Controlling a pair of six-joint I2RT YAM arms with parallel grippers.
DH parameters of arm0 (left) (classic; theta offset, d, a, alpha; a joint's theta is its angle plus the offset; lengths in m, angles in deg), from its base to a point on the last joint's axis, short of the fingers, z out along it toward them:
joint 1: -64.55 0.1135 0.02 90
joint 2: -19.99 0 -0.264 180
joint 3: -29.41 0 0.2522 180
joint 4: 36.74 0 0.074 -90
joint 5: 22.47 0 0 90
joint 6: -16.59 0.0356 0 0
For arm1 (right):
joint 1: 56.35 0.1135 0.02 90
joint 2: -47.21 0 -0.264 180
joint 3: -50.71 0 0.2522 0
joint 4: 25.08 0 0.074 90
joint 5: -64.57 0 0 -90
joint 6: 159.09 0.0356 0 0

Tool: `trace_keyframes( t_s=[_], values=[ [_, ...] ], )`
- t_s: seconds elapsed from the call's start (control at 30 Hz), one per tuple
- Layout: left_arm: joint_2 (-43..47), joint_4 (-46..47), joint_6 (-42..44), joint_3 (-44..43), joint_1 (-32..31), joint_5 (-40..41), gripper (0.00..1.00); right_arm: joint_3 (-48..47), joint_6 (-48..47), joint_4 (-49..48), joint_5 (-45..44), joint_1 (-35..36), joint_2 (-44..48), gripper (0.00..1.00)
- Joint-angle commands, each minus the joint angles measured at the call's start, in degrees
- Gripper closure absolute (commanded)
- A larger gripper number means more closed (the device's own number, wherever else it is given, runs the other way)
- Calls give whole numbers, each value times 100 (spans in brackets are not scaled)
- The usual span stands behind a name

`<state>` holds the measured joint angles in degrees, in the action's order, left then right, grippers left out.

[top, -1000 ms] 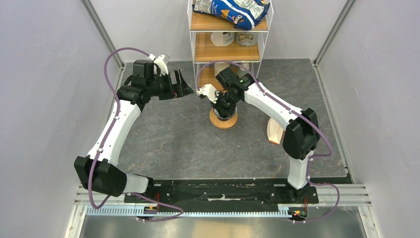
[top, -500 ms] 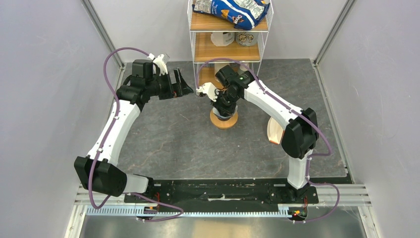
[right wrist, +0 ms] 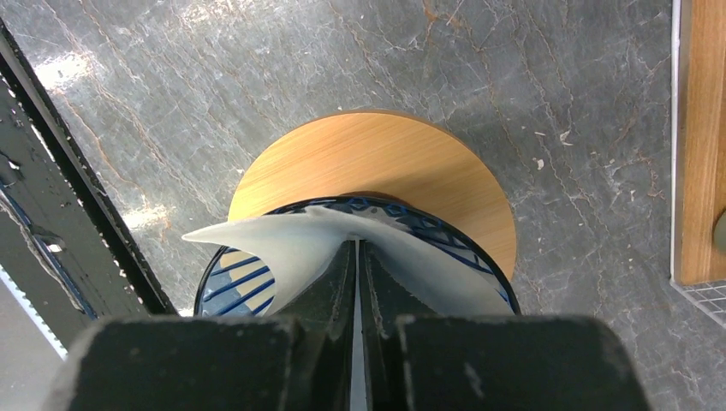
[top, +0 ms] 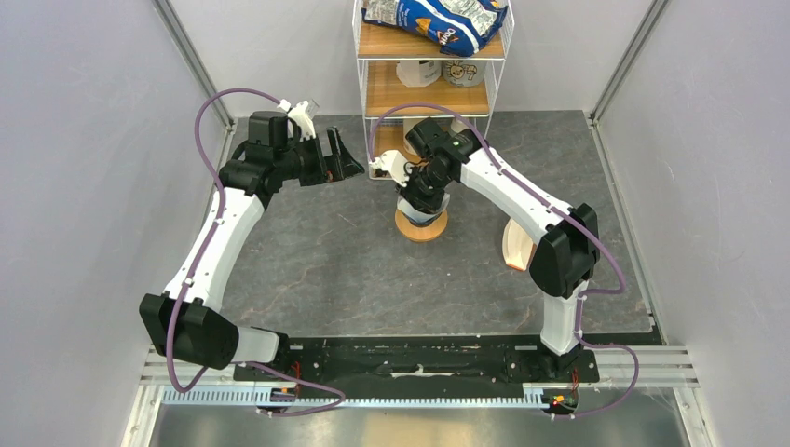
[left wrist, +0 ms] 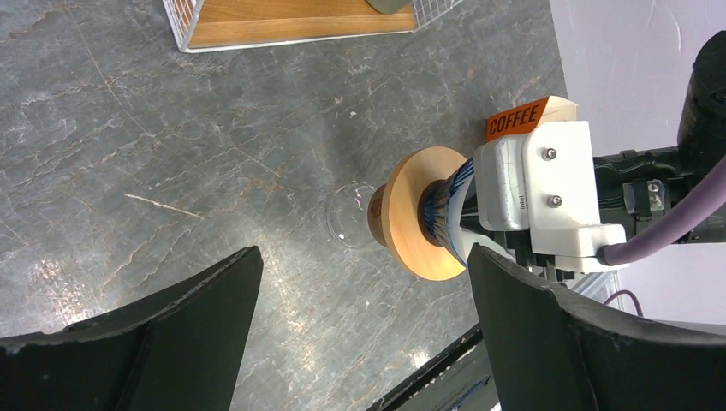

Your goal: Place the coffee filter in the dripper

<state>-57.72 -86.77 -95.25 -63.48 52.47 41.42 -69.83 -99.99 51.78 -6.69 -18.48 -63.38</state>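
The dark blue ribbed dripper [right wrist: 229, 287] sits on a flat orange-tan wooden ring [right wrist: 385, 163] over a clear glass beaker [left wrist: 349, 216]. My right gripper [right wrist: 355, 257] is shut on the white coffee filter [right wrist: 282, 244] and holds it inside the dripper's mouth, the paper spreading to both sides of the fingers. In the top view the right gripper [top: 421, 197] partly covers the dripper, and some of the filter and the ring [top: 419, 229] show below it. My left gripper [top: 347, 160] is open and empty, held to the left of the dripper [left wrist: 447, 210].
A wire and wood shelf [top: 430, 88] stands just behind the dripper, with a blue snack bag [top: 438, 20] on top. An upright white-and-tan filter bundle [top: 514, 247] labelled COFFEE [left wrist: 517, 118] stands to the right. The black front rail [right wrist: 60, 171] runs nearby.
My right wrist has shifted slightly upwards over the dripper, still holding the filter. The left arm has not moved.
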Motion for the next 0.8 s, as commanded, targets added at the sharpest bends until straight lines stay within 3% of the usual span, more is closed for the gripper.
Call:
trace_keyframes(
  t_s=[0.0, 0.67, 0.77],
  values=[
    [120, 173, -112, -58, 30, -167, 2, -290, 58, 139, 104, 8, 261, 89],
    [-53, 247, -122, 135, 21, -307, 2, -293, 75, 177, 117, 32, 536, 75],
    [-99, 270, -143, 152, 12, -366, 2, -241, 44, 169, 85, 45, 590, 69]
  ],
)
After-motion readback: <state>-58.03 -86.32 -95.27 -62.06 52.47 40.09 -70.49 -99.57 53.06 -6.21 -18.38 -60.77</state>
